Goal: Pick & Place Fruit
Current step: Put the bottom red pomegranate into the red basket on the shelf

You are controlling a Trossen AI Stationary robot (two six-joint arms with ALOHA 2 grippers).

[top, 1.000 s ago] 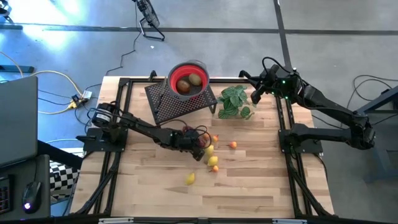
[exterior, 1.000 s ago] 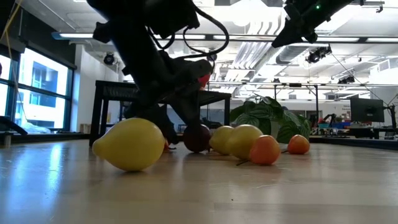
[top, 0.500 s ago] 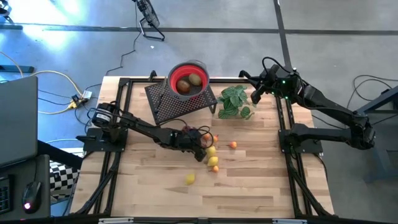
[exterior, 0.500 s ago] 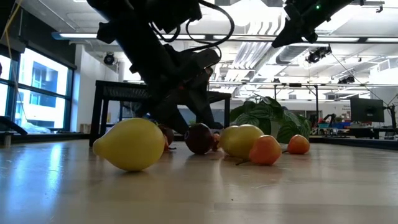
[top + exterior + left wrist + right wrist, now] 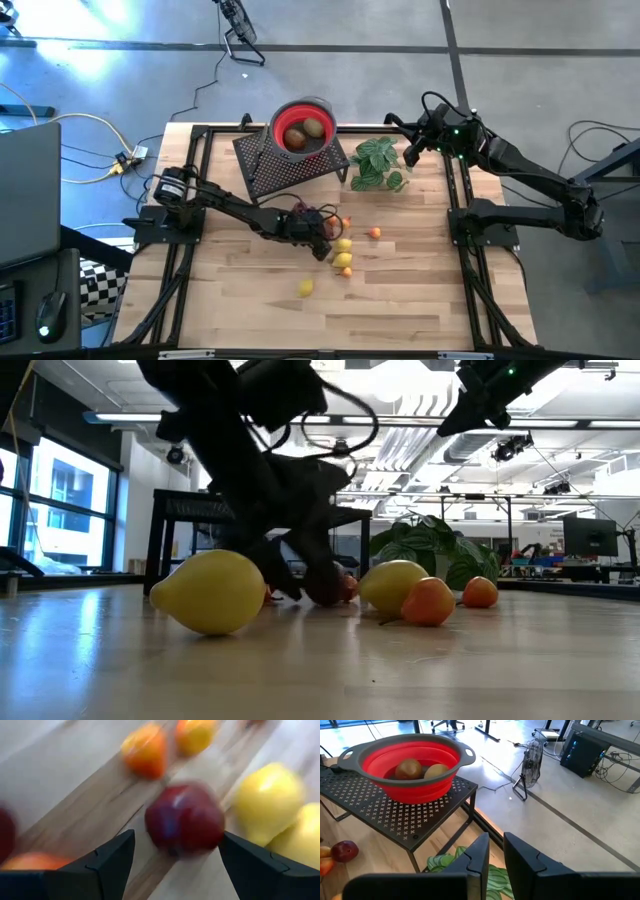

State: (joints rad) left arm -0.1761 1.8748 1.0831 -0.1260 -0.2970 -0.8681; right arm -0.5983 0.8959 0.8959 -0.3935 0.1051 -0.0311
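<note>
My left gripper [image 5: 322,228] is low over the cluster of fruit in the middle of the table, open. In its wrist view its gripper [image 5: 177,860] has a dark red fruit [image 5: 184,819] lying on the wood between the two fingers, with a gap on the left side only. Lemons [image 5: 267,802] and orange balls [image 5: 145,750] lie just beyond. More lemons [image 5: 343,244] [image 5: 305,287] and an orange ball [image 5: 374,233] rest on the table. Two brownish-green ovals [image 5: 422,770] sit in the red bowl [image 5: 302,128]. My right gripper [image 5: 408,152] waits, shut, above the far right of the table.
The red bowl stands on a black perforated rack [image 5: 290,165] at the far middle of the table. A green leafy plant [image 5: 378,165] lies to its right, below my right gripper. In the low view a big lemon [image 5: 207,591] is nearest the near edge.
My left gripper has come down toward the table and edged a little to the right. Its fingers now stand around the dark red fruit, which they hide in the low view. My right arm has kept still.
</note>
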